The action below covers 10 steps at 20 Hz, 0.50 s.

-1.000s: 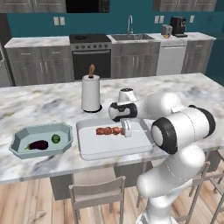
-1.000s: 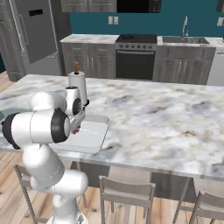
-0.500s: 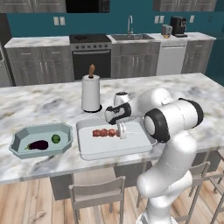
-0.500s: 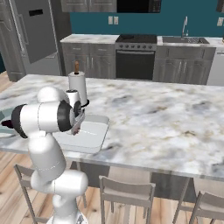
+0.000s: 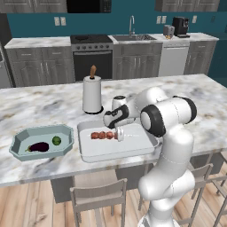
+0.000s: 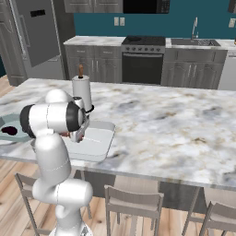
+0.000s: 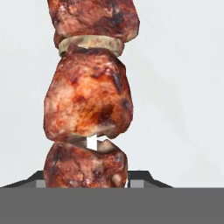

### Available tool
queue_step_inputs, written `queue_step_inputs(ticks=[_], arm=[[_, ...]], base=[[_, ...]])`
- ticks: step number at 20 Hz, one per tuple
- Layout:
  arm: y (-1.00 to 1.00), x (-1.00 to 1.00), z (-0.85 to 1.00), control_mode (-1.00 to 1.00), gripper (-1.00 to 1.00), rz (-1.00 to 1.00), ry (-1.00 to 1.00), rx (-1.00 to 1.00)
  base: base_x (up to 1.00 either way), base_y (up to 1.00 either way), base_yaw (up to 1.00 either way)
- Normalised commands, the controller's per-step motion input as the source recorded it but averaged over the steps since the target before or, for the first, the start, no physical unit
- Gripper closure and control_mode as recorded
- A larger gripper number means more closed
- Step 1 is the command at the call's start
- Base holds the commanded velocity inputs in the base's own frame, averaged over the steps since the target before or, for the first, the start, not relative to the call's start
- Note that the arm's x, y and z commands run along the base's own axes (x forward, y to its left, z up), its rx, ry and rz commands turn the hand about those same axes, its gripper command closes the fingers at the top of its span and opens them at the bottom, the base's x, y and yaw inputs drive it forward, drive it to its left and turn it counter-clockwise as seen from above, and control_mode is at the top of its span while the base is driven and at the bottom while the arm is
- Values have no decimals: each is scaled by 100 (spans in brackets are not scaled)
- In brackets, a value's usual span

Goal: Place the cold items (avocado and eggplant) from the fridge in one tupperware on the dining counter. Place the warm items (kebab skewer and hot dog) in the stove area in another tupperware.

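Note:
The kebab skewer (image 5: pixel 101 135) (image 7: pixel 87 100), chunks of browned meat on a white stick, hangs level just above the floor of the white tupperware (image 5: pixel 133 148) (image 6: pixel 99 140) (image 7: pixel 183 87) on the dining counter. My gripper (image 5: pixel 119 133) (image 7: pixel 94 178) is shut on the skewer's rightmost chunk of meat. Left of it, the teal tupperware (image 5: pixel 20 141) (image 6: pixel 3 120) holds the dark purple eggplant (image 5: pixel 39 146) (image 6: pixel 8 130) and the green avocado (image 5: pixel 56 140). In the right base view the gripper's fingers show beside my own arm.
A paper towel roll (image 5: pixel 92 94) (image 6: pixel 81 92) stands just behind the white tupperware. Stools (image 5: pixel 99 201) (image 6: pixel 133 203) line the counter's near edge. The stove (image 5: pixel 91 42) and sink (image 5: pixel 133 35) sit on the back wall, the fridge (image 6: pixel 37 37) to the far left.
The arm has swung its elbow up and back, and the gripper has carried the kebab skewer a little to the left over the white tupperware. The gripper stays shut on it.

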Motion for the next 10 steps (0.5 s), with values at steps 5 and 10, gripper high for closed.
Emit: queue_step_inputs(ticks=[5,10], arm=[[0,32,0,-100,100,0,0,0],[-2,9,0,-100,100,0,-1,0]], base=[[0,0,0],[0,0,0]])
